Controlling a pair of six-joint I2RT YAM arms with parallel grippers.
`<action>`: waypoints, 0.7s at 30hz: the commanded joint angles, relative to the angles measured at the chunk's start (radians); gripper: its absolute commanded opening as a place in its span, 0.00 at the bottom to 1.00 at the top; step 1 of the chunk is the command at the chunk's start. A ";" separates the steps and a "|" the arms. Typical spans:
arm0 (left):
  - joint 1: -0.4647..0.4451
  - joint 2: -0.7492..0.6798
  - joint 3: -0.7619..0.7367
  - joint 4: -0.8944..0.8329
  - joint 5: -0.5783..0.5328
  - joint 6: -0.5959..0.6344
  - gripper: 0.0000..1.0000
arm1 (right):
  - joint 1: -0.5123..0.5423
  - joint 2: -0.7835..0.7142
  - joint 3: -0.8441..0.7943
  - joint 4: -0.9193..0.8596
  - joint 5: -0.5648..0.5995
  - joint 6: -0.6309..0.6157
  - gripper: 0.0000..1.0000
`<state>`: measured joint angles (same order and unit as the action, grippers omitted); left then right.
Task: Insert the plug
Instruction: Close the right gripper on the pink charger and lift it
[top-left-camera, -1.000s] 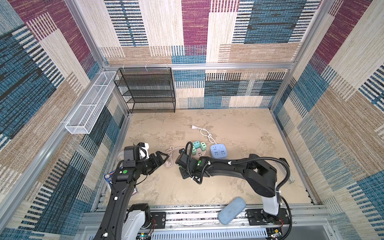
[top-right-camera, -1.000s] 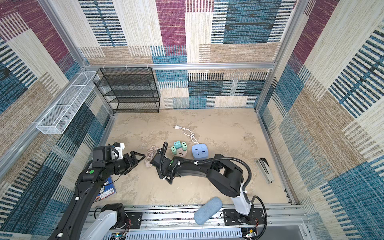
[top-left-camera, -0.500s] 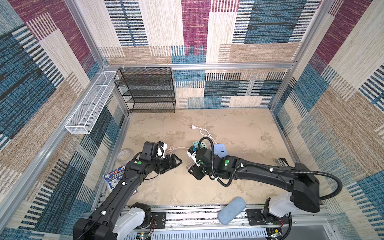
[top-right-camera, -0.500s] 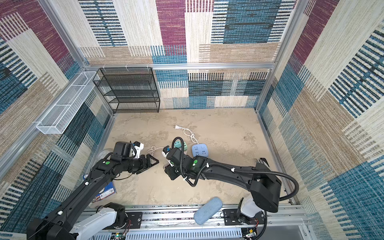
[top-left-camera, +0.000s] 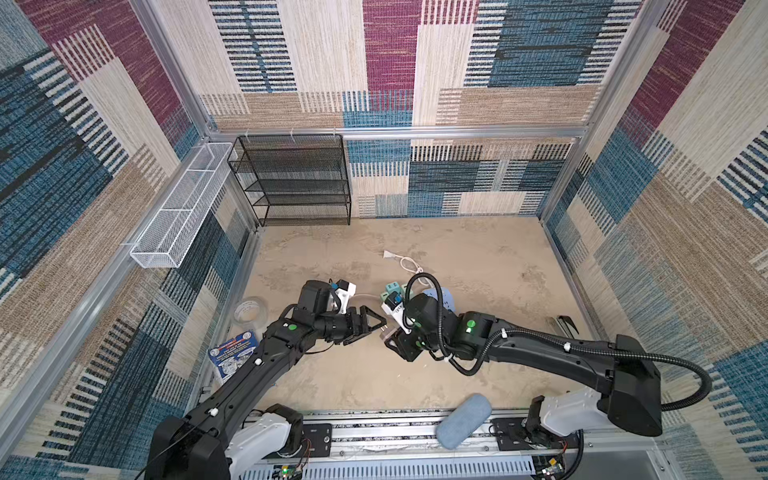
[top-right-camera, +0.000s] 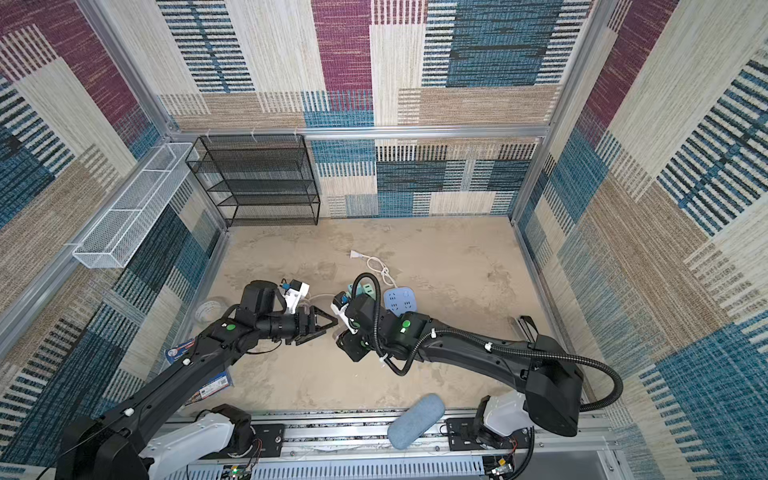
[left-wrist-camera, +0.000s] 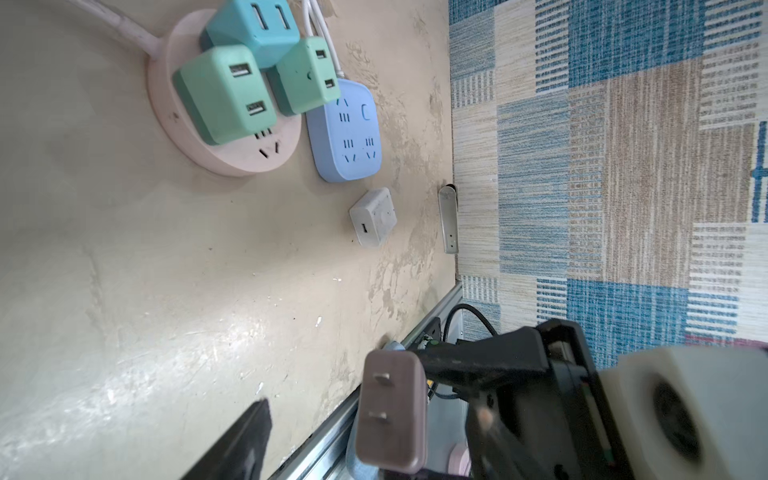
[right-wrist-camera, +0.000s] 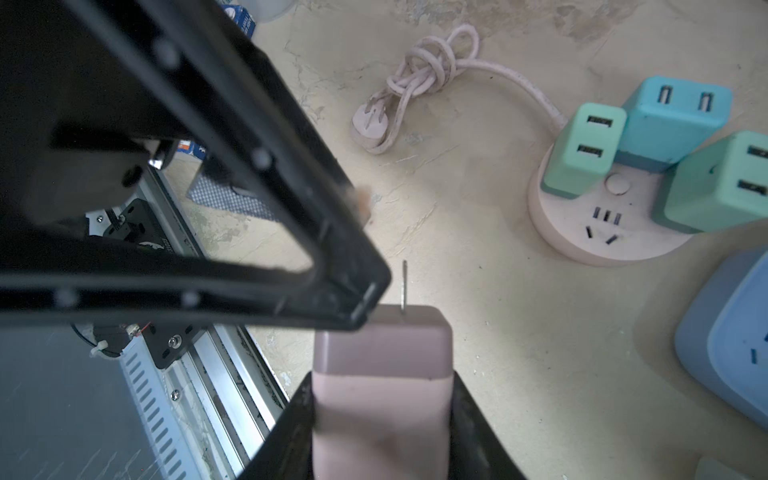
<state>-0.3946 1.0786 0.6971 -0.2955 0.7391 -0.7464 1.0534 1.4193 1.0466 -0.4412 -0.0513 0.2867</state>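
Observation:
My right gripper is shut on a mauve two-prong plug, which shows in the left wrist view with its prongs facing that camera. In both top views my left gripper is open and points at the right gripper. One of its fingers lies over the plug's pronged end, and the other stands apart from it. The round pink socket lies on the floor with three teal chargers in it. One of its outlets faces up with nothing in it.
A blue square socket and a small white adapter lie beside the pink one. Its knotted cord trails away. A tape roll, a blue booklet, a black mesh shelf and a metal tool line the edges.
My left gripper has moved to the right, up to the plug. The right arm stretched out earlier and has since risen and moved to the right, still holding the plug.

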 joint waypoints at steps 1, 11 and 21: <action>-0.016 0.015 -0.008 0.057 0.023 -0.024 0.78 | 0.000 -0.008 0.003 0.019 0.012 -0.012 0.00; -0.065 0.057 -0.022 0.141 0.058 -0.058 0.71 | -0.002 -0.009 0.013 0.023 0.008 -0.013 0.00; -0.099 0.092 -0.022 0.173 0.081 -0.060 0.53 | -0.001 0.004 0.032 0.021 0.032 -0.009 0.00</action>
<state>-0.4896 1.1660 0.6762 -0.1516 0.7929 -0.8082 1.0523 1.4216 1.0653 -0.4419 -0.0414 0.2752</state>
